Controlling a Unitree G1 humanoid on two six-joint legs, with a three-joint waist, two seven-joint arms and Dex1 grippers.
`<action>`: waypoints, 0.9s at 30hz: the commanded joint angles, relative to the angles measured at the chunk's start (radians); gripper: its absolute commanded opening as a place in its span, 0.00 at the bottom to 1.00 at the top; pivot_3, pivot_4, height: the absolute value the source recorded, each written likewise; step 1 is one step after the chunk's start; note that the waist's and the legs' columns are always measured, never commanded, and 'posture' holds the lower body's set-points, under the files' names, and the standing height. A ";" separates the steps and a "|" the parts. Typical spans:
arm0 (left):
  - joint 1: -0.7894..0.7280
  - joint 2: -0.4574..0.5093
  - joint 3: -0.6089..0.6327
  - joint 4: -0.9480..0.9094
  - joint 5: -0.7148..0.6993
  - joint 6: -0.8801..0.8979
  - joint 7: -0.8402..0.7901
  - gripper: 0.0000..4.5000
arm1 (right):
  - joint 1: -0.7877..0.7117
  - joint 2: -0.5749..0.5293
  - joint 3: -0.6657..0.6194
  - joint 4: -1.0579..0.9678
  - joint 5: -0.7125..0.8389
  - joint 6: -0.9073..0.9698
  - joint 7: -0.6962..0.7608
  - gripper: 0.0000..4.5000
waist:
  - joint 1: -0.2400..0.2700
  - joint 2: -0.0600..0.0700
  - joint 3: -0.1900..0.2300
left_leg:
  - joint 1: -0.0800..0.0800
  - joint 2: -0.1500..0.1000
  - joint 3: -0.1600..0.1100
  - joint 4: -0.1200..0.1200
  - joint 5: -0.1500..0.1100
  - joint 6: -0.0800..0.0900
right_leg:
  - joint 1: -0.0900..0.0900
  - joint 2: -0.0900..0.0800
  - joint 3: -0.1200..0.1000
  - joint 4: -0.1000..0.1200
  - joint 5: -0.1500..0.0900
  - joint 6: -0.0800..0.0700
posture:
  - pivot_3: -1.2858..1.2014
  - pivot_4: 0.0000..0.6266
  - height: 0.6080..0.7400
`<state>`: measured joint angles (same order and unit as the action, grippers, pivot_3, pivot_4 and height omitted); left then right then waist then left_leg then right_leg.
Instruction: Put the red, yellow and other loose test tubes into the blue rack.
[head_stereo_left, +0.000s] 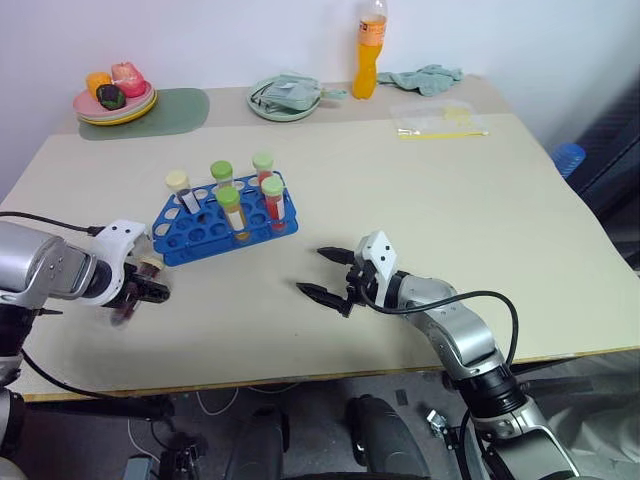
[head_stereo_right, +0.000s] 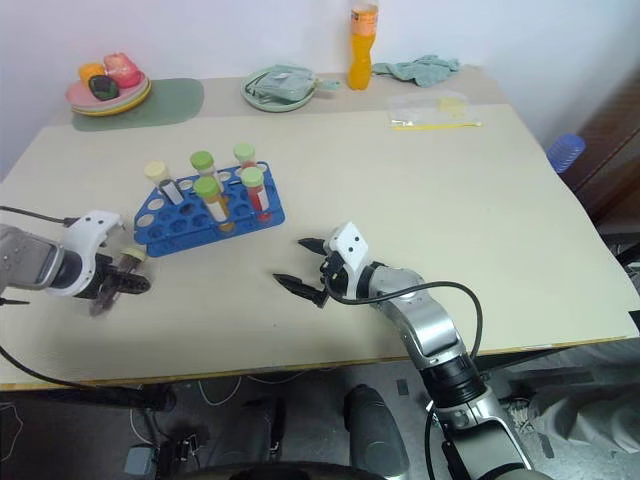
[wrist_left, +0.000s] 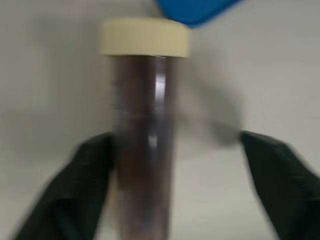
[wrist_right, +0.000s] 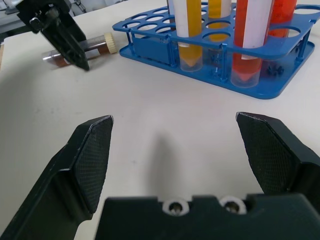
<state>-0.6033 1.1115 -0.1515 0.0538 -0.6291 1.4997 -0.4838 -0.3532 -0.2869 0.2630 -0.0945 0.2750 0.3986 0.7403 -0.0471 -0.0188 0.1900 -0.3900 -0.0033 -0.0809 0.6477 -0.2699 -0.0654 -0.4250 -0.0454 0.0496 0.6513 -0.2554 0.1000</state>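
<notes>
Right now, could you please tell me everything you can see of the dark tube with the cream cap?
The dark tube is clear plastic with maroon liquid and a cream screw cap. It lies on its side on the table, cap toward the blue rack, between the left gripper fingers, which are apart.

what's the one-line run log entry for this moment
left gripper: open around maroon tube lying on table | right gripper: open, empty | blue rack: five tubes upright

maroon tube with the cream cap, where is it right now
The maroon tube lies on the table at the robot's left, beside the blue rack's near corner, under the left pincer.
</notes>
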 joint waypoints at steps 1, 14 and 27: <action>-0.026 0.028 -0.030 0.028 0.061 -0.037 -0.046 0.45 | 0.000 0.005 -0.012 -0.042 0.002 -0.018 -0.004 0.97 | 0.002 0.000 0.000 | 0.000 0.000 0.000 0.000 0.000 0.000 | 0.000 0.000 0.000 0.000 0.000 0.000 | 0.52 0.24 1.00; 0.390 -0.109 0.599 -0.215 0.313 -0.697 0.195 0.17 | 0.008 -0.009 -0.012 -0.052 0.013 -0.011 0.009 0.97 | 0.009 -0.001 0.000 | -0.001 0.001 0.001 0.000 0.000 0.000 | -0.001 -0.002 0.000 0.000 0.000 0.000 | 0.52 0.24 1.00; 0.432 -0.842 0.296 -0.346 0.667 -1.498 0.561 0.17 | -0.039 0.011 0.006 -0.004 0.000 -0.021 0.042 0.97 | 0.031 -0.005 -0.003 | 0.000 -0.001 0.002 0.003 0.000 0.000 | 0.002 -0.003 0.000 -0.002 0.002 0.001 | 0.52 0.24 1.00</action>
<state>-0.1588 0.2784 0.1583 -0.3310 -0.0235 0.1038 0.0378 -0.3725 -0.2841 0.2694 -0.0822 0.2758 0.3969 0.7775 -0.0158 -0.0236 0.1873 -0.3900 -0.0044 -0.0787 0.6502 -0.2702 -0.0652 -0.4236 -0.0486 0.0504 0.6499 -0.2535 0.1006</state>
